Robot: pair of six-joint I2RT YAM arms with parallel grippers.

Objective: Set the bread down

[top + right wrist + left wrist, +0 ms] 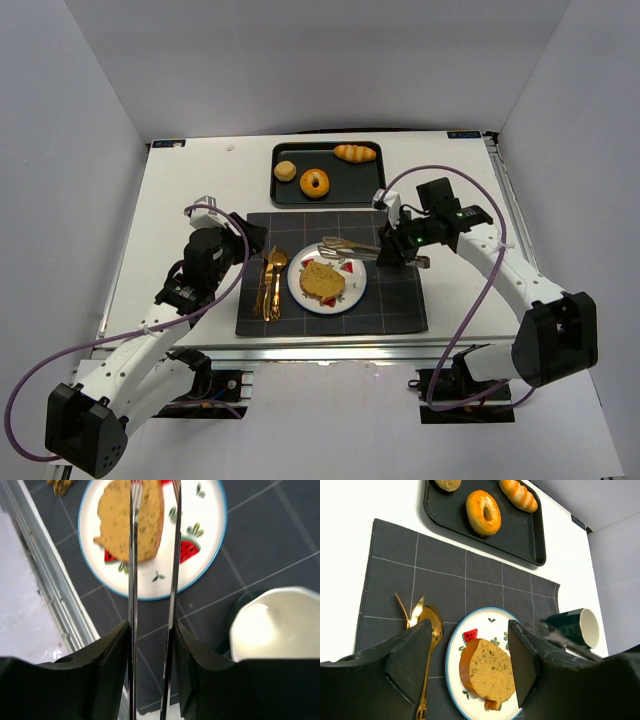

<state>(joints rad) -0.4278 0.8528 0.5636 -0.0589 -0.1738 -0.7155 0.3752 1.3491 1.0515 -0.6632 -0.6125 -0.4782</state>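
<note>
On the white plate (354, 296), middle of the dark placemat (400, 305): one slice of bread (322, 281), lying flat. My right gripper (392, 250): clamped on metal tongs (350, 245), their arms a little apart, reaching toward the plate; green mug (580, 627) just beside the plate. My left gripper (469, 630): fingers spread wide, holding nothing, near the gold cutlery (270, 283).

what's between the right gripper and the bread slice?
Just the tongs, held in the right gripper; their arms reach over the plate to the bread slice. Clearest in the right wrist view.
</note>
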